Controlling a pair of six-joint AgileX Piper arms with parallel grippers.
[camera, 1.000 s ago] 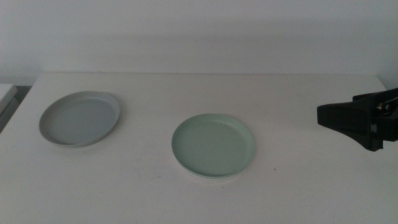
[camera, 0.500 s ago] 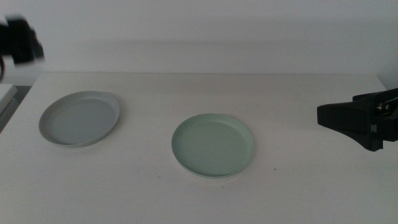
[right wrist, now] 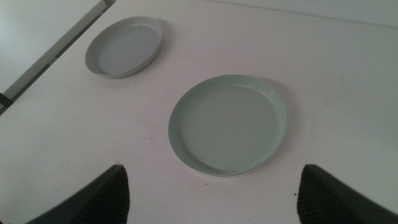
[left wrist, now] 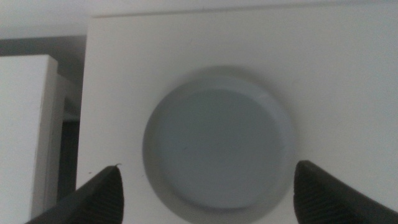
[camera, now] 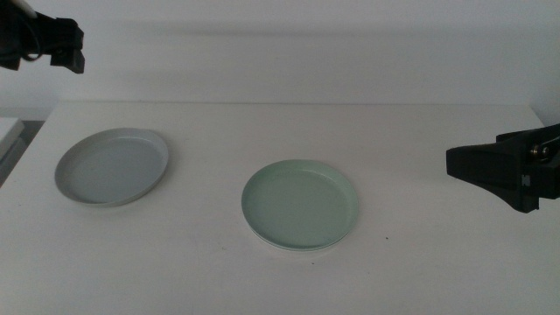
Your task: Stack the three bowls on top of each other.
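Jaws, left: the left gripper has just come into the middle view at the far left, where a moment ago it barely showed; its jaws stand wide apart, holding nothing.
Grey-blue bowl: it lies flat between and beyond the left jaws, inside their spread and touching neither.
Meaning: my judgement is that this arm is lining up over the grey-blue bowl, the one dish not yet stacked, for a rim grasp.
Green bowl: it sits well apart from the left jaws and ahead of the right jaws, with a thin white rim showing under its near edge, so the white bowl appears to be already beneath it.
Jaws, right: the right gripper has not moved; it waits at the right side, jaws wide and empty.
Surface: plain white, matte, with a small dark speck near the green bowl.
Room: a bare pale wall behind; a second white ledge stands beyond the surface's left edge across a dark gap.
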